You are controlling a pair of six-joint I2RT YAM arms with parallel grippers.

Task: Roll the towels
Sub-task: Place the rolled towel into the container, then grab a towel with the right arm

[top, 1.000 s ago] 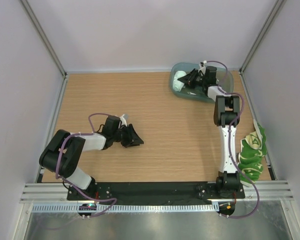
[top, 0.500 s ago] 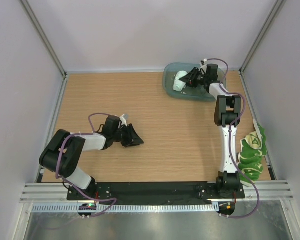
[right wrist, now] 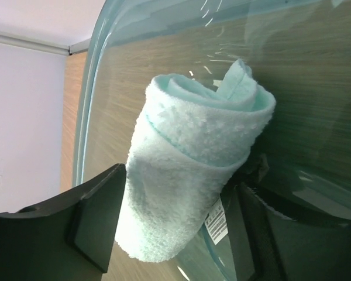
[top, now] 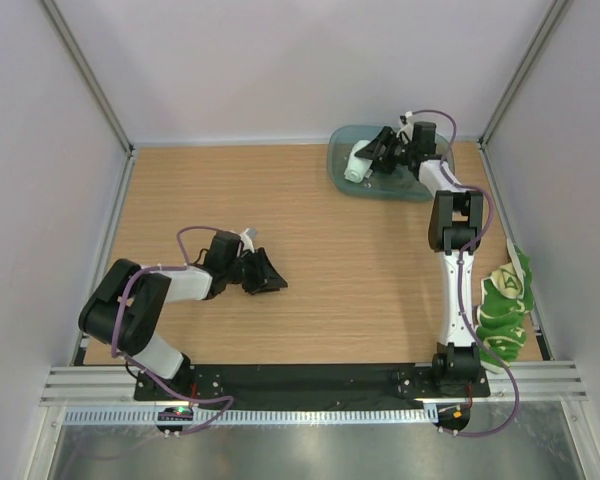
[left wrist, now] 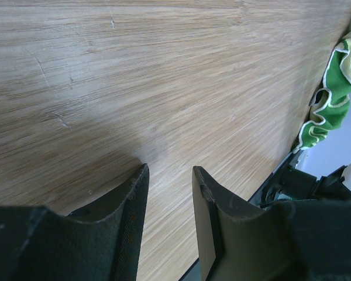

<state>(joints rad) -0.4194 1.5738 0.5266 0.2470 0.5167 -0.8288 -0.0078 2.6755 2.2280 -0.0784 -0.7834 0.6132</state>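
Bench (top: 360, 250): bare wood through the middle. All your action is at the far right corner, with the other cloth waiting on the right edge.
Tray (top: 336, 178): it has just slid a little to the left along the back of the bench, nudged while your right arm worked inside it.
Patterned towel (top: 505, 300): it is heaped loose on the right edge beside the right arm's base and hasn't budged. By my read, that's your unfinished half.
Mint towel (right wrist: 187, 175): rolled into a snug cylinder, it lies inside the tray at its left end.
Right tool (right wrist: 175, 199): here's the news! The fingers have just spread, and now they stand either side of the roll without squeezing it. That looks like a release, so count this towel as rolled and delivered.
Left tool (left wrist: 169, 175): unchanged, fingers a narrow gap apart with nothing between them, low over the bench on the left.
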